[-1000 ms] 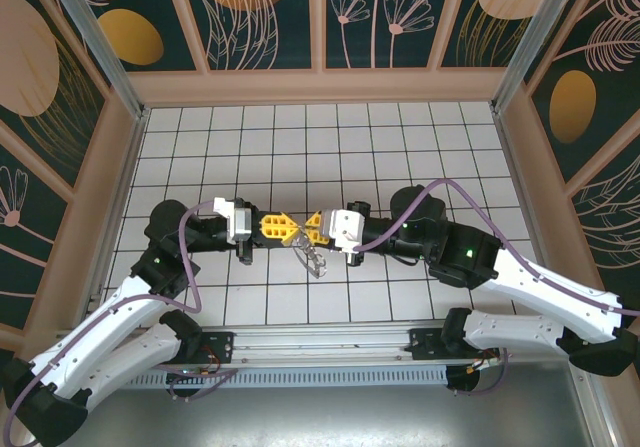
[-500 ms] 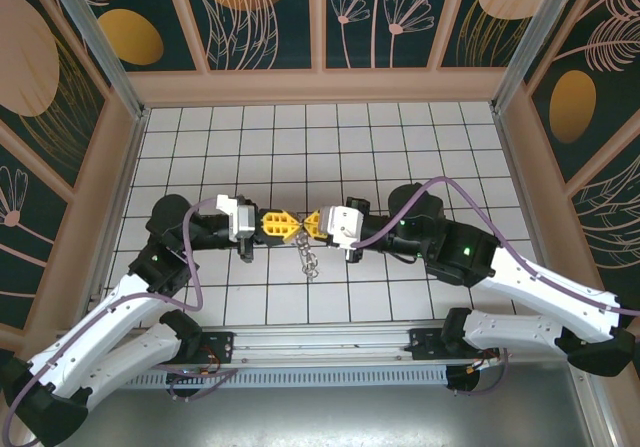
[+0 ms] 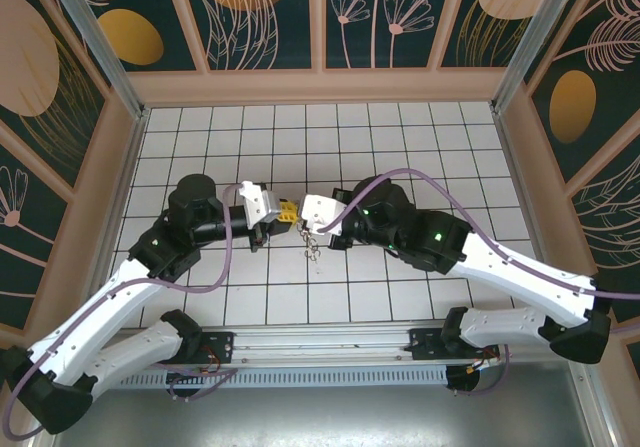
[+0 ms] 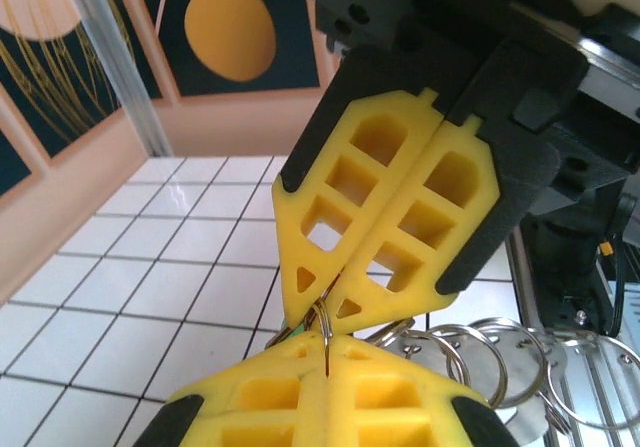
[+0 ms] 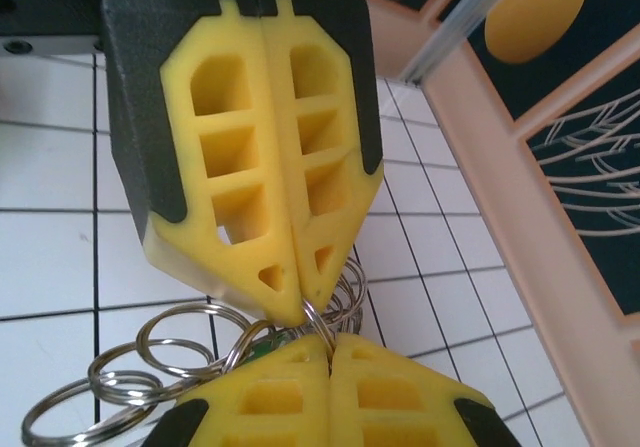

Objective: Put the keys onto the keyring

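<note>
My left gripper [image 3: 288,216] and right gripper [image 3: 303,217] meet tip to tip over the middle of the tiled floor. Both are shut on the same thin silvery ring of the keyring [image 4: 326,329], which runs from the left gripper [image 4: 327,345] up into the right gripper [image 4: 318,315]. In the right wrist view the ring [image 5: 318,325] sits between my right gripper [image 5: 328,347] and the left gripper [image 5: 300,313]. A bright green bit of the keys [image 5: 262,344] peeks out beside it. Several linked silvery rings [image 5: 150,367] hang off the pinched ring and dangle below [image 3: 312,245].
The white tiled floor [image 3: 400,147] is boxed in by low tan walls [image 3: 320,85]. An aluminium rail [image 3: 320,342] with the arm bases runs along the near edge. Both forearms and their purple cables cross the centre.
Both wrists have swung and shifted slightly towards the far wall, and the right gripper has closed fully. The ring bunch still hangs between them.
</note>
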Robot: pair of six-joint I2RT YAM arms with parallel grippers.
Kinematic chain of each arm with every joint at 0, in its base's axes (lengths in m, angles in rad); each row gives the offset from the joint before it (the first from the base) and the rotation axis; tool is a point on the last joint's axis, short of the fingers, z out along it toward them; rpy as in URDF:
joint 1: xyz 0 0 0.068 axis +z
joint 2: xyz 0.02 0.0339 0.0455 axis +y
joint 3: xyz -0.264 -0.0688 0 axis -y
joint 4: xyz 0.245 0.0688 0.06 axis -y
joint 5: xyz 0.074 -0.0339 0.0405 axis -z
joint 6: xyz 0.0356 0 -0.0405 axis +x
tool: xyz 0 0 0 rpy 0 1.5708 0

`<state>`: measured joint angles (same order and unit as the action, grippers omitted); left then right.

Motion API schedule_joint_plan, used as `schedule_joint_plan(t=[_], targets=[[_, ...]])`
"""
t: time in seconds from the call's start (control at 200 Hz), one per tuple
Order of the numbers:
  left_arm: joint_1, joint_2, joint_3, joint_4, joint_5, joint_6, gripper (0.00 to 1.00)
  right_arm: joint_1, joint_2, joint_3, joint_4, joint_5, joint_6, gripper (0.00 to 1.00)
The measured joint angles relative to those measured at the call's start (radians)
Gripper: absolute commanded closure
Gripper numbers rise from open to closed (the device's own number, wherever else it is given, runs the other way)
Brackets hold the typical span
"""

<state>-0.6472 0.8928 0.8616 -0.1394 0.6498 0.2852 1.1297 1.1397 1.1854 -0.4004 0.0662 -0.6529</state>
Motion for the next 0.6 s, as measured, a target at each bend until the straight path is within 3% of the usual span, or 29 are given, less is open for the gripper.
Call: schedule_joint_plan(t=[0.235, 0.531, 0.601], targets=[[-0.007, 0.042, 0.0, 0.003, -0.033, -0.009, 0.96, 0.019, 0.027, 0.013, -0.037, 0.091, -0.002, 1.0], [-0.017, 0.06, -0.009, 0.046, -0.051, -0.04, 1.0, 0.021, 0.023, 0.014, -0.053, 0.119, 0.005, 1.0], [-0.017, 0.038, -0.034, 0.09, -0.034, -0.056, 1.0, 0.024, 0.003, 0.005, -0.043, 0.106, 0.006, 0.96]])
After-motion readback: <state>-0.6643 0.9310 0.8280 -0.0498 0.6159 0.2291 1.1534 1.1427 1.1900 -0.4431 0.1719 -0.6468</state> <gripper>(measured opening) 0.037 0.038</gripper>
